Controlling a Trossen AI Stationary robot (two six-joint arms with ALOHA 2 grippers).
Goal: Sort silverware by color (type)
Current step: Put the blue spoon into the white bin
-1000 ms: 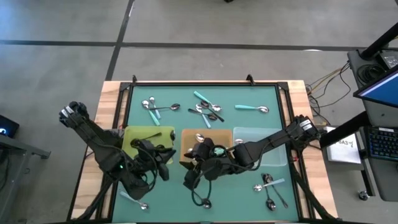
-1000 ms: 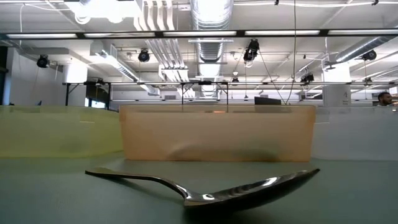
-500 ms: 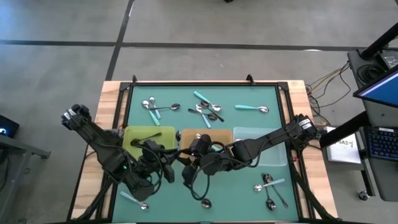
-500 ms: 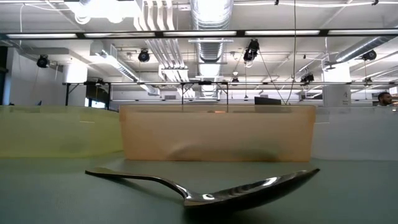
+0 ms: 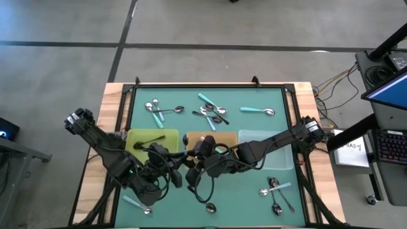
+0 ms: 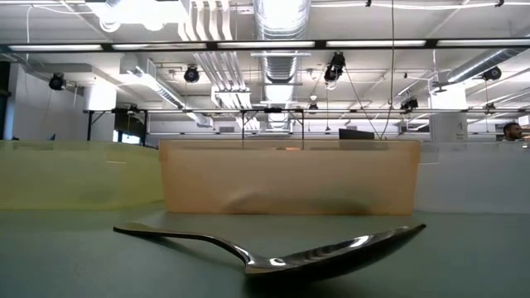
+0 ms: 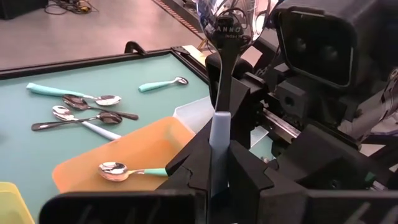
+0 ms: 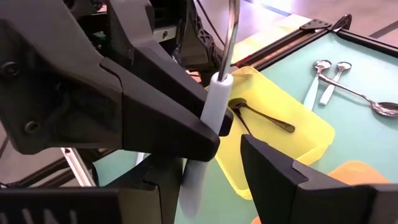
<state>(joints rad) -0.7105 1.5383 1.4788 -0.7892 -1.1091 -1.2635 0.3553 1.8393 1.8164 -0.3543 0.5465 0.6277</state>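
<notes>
Well above the tabletop's middle, the left gripper (image 7: 219, 163) pinches a pale-handled spoon (image 7: 221, 93) upright; the right gripper (image 8: 217, 155) gapes open beside its handle.

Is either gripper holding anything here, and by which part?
The left gripper holds a pale-blue-handled spoon upright, pinched around the middle of its handle, bowl up. The right gripper sits open beside the handle and does not appear to clamp it.

From above, the two grippers crowded together hid most of the spoon's pale handle (image 7: 219, 140) between them. Its bowl ran off the frame edge in both wrist views. The yellow tray (image 5: 143, 138) and orange tray (image 5: 193, 138) were partly covered by arms.
</notes>
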